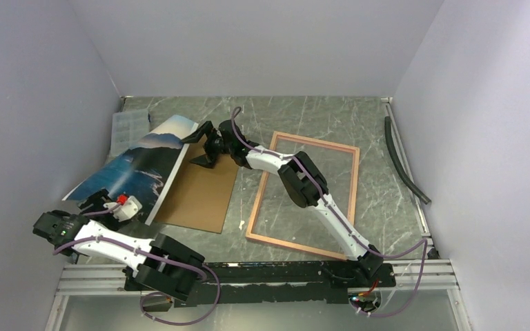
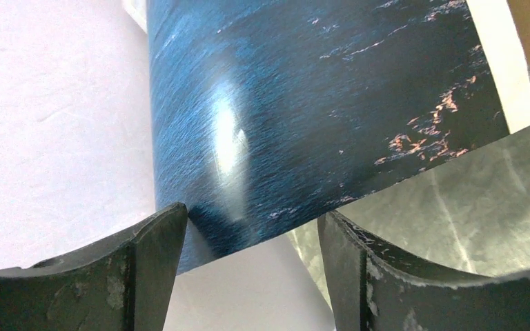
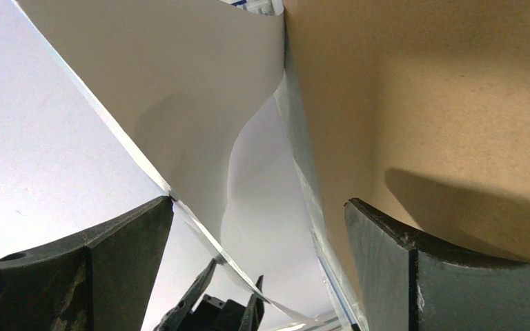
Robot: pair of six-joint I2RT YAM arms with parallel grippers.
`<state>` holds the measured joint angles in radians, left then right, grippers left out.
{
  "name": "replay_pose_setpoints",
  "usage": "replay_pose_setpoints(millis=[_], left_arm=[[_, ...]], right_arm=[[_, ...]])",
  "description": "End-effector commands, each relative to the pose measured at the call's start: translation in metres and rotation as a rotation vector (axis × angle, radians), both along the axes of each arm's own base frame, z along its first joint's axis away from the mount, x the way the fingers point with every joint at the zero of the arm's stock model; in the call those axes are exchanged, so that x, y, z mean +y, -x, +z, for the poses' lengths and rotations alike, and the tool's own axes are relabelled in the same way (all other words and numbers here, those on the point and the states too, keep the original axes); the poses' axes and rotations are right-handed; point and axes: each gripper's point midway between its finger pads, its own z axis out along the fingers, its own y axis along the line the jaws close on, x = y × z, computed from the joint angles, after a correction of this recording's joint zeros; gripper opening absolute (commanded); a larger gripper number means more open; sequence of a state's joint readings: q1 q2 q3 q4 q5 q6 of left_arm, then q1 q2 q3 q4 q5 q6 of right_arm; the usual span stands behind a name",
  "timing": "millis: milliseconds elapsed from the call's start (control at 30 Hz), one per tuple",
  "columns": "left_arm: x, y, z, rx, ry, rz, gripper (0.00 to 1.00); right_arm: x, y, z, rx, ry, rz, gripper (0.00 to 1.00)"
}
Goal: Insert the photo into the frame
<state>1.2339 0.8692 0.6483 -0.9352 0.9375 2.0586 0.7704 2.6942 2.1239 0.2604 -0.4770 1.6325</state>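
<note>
Marbled grey tabletop [image 1: 386, 200] holds the photo [image 1: 138, 165], curled at centre-left, apart from the frame [image 1: 324, 141] at centre-right. Left gripper [image 2: 252, 227] stands parted around its corner. Right gripper [image 3: 259, 207] is spread wide.

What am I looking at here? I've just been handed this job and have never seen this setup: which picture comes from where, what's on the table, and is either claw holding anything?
This is a robot with two white-and-black jointed arms, the left arm and the right arm, bolted at the table's near edge. The wide picture looks down from above and behind them. The two close-ups come from a camera on each wrist, with its own dark fingers at the bottom.

On the grey marbled table lie a tan wooden rectangular frame, a plain brown backing board and a glossy mountain-and-water photo, which curls up off the surface.

The left gripper stands open around the photo's near edge. The right gripper is open at its far corner, seeing its white back. Nothing is gripped yet.
</note>
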Motion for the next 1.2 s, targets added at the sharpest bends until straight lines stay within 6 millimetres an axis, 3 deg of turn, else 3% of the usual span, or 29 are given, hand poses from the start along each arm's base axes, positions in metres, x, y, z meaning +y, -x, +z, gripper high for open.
replay_pose_setpoints(millis=[0, 367, 500, 733, 867, 967, 1167], left_arm=[[-0.015, -0.03, 0.072, -0.26, -0.529, -0.377, 0.72], [-0.022, -0.033, 0.088, -0.313, -0.512, -0.384, 0.51], [-0.024, -0.032, 0.092, -0.321, -0.502, -0.385, 0.5], [-0.027, -0.03, 0.085, -0.291, -0.494, -0.383, 0.49], [-0.025, -0.028, 0.083, -0.264, -0.479, -0.377, 0.47], [-0.024, -0.027, 0.077, -0.248, -0.466, -0.376, 0.37], [-0.031, -0.024, 0.068, -0.225, -0.438, -0.376, 0.22]], right_arm=[[-0.015, -0.009, 0.009, 0.038, 0.011, -0.041, 1.0], [-0.02, -0.001, 0.049, -0.035, -0.042, -0.031, 1.0], [-0.018, 0.011, 0.066, -0.079, -0.058, -0.021, 1.0], [0.003, 0.037, 0.091, -0.127, -0.153, 0.026, 1.0], [-0.004, 0.053, 0.103, -0.166, -0.188, 0.029, 1.0], [-0.019, 0.057, 0.12, -0.223, -0.196, 0.002, 1.0], [-0.014, 0.069, 0.124, -0.226, -0.22, 0.029, 1.0]])
